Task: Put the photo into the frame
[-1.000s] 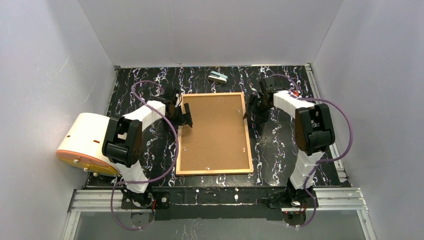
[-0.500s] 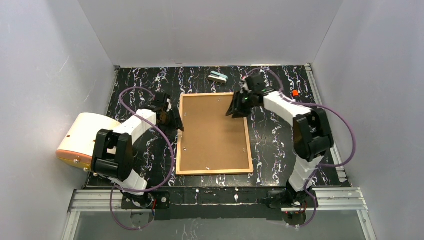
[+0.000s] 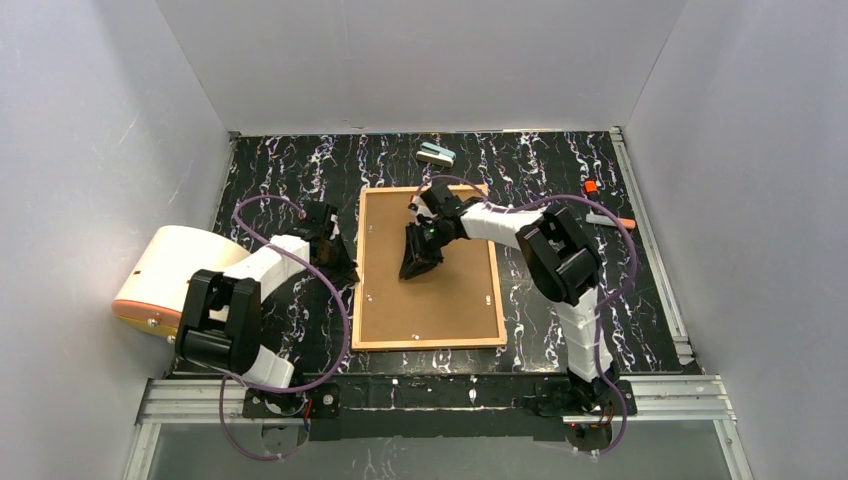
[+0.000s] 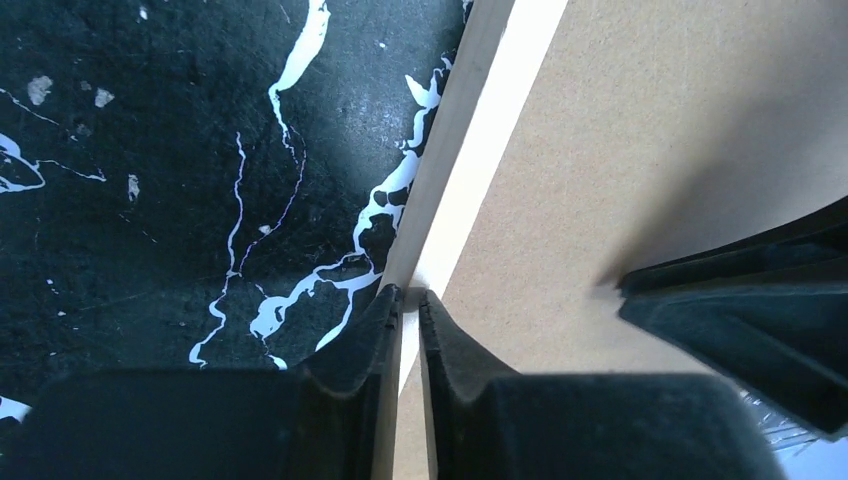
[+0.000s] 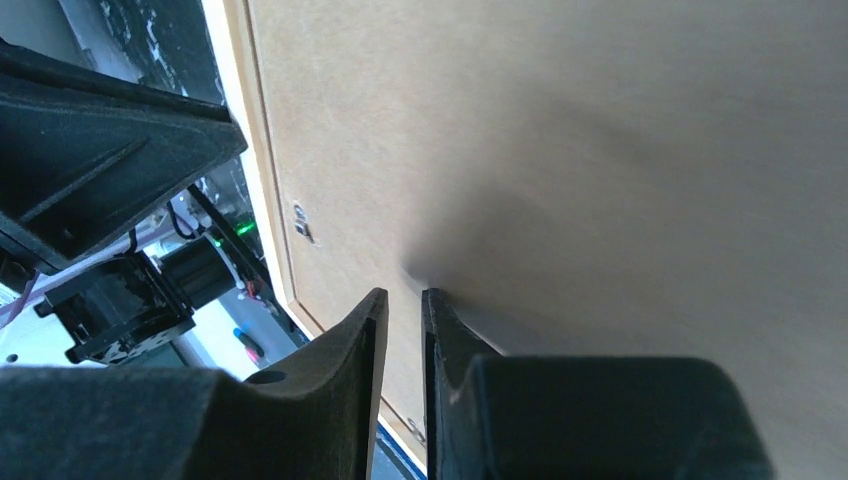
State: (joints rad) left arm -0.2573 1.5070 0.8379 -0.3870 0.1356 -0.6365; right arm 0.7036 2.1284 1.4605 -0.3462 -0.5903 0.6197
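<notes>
You had the frame (image 3: pixel 430 343) lying face down at the middle of the marbled black table (image 3: pixel 270 170), with the brown backing board (image 3: pixel 440 300) uppermost inside its light-wood border. Your left gripper (image 3: pixel 340 268) sat at 9 o'clock of the frame, down at its rim. Its fingers (image 4: pixel 350 400) were pressed in on that thin rim, one on the table side and one on the board side, with the pale wood showing in the slit between them. Your right gripper (image 3: pixel 410 270) was over the board, a little toward 9 o'clock from its middle. Its fingertips (image 5: pixel 360 330) were drawn almost together against the brown surface, with nothing between them. A small teal-and-white item (image 3: pixel 436 154) lay beyond the frame at 12 o'clock, and a cream-and-orange rounded object (image 3: pixel 165 285) sat off the table at 9 o'clock.
</notes>
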